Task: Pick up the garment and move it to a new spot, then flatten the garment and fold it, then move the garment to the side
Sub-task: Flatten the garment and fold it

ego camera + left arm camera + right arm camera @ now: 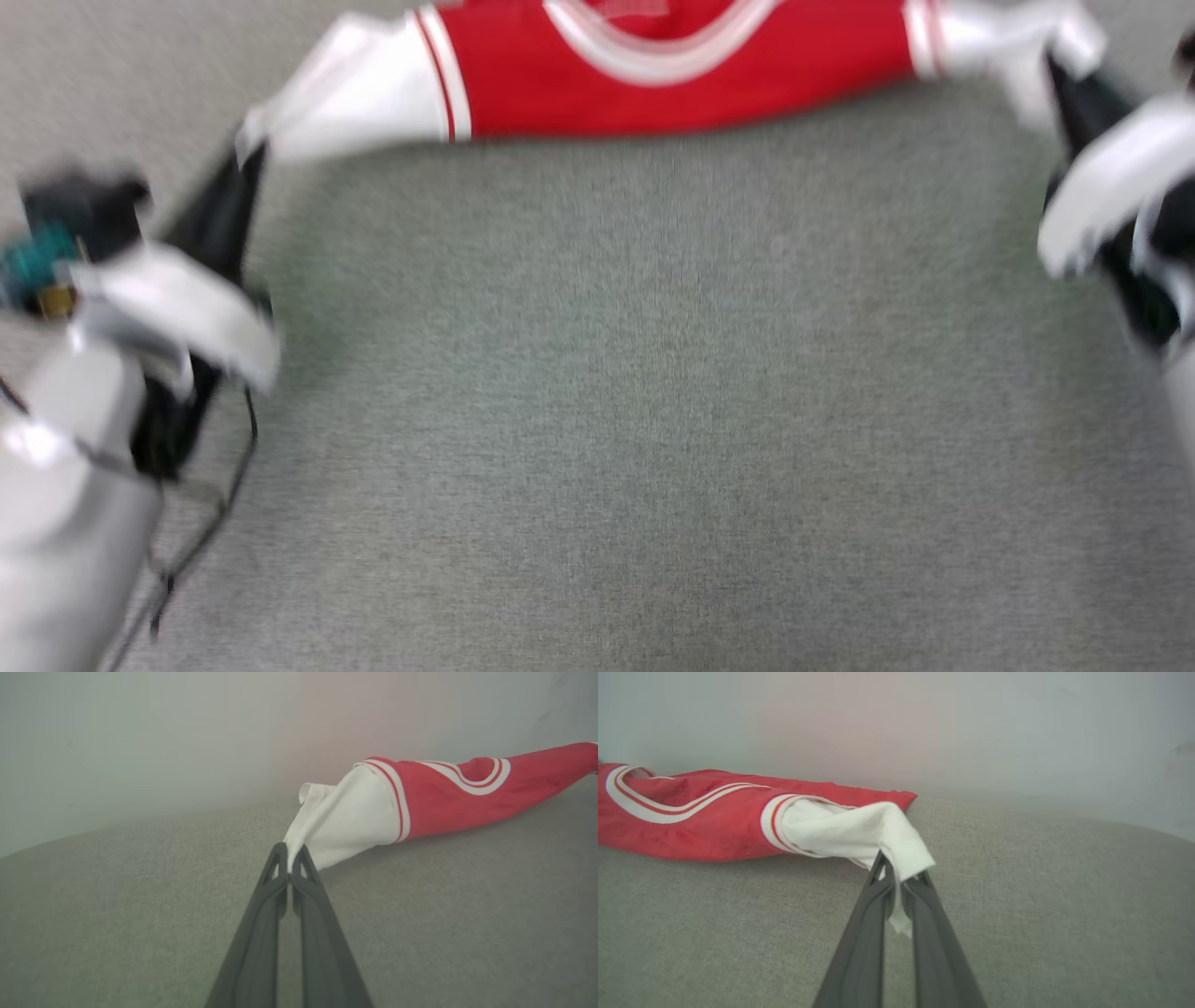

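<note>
The garment (653, 79) is a red shirt with white sleeves and a white-trimmed collar, stretched sideways across the far part of the grey surface. My left gripper (250, 154) is shut on the tip of its left white sleeve (348, 821), fingertips pinching the cloth in the left wrist view at the gripper (289, 856). My right gripper (1055, 70) is shut on the other white sleeve (859, 830); a corner of that sleeve hangs between the fingers at the gripper (899, 868). The red body (691, 816) sags between both grips. Its lower part is out of view.
Grey woven fabric (635, 392) covers the whole surface in front of me. A pale wall (140, 742) rises behind the garment. A thin black cable (215, 523) loops beside my left forearm.
</note>
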